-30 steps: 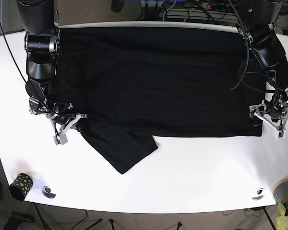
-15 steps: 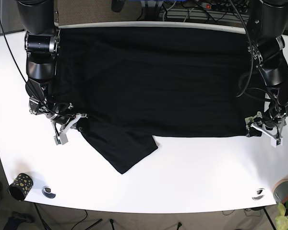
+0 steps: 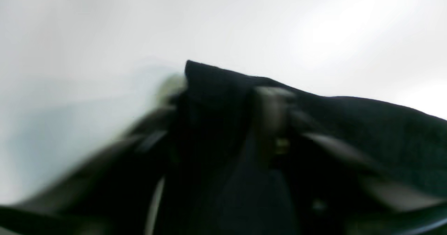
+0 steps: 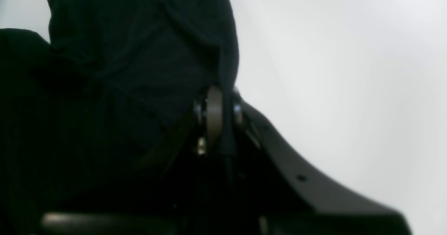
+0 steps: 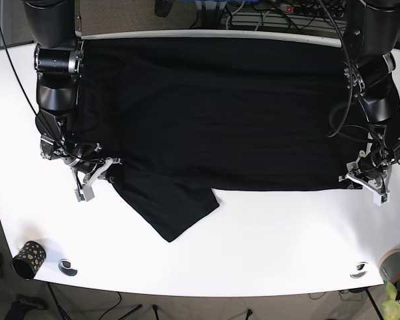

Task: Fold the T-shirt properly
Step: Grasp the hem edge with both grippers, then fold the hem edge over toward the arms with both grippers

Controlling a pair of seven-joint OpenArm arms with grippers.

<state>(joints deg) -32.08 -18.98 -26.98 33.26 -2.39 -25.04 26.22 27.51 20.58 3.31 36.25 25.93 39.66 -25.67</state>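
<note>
We have the black T-shirt (image 5: 220,113) spread flat across the white table (image 5: 267,247), and the right gripper pinches its near edge by the sleeve, while the left gripper (image 5: 368,181) is still closing at the hem corner. A thin pinch could slip when we lift. The left wrist view is blurred, so fingertip contact stays uncertain.

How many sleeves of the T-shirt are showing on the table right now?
1. One sleeve sticks out past the T-shirt's near edge, close to the right gripper. The other sleeve may be hidden in the black fabric.
</note>
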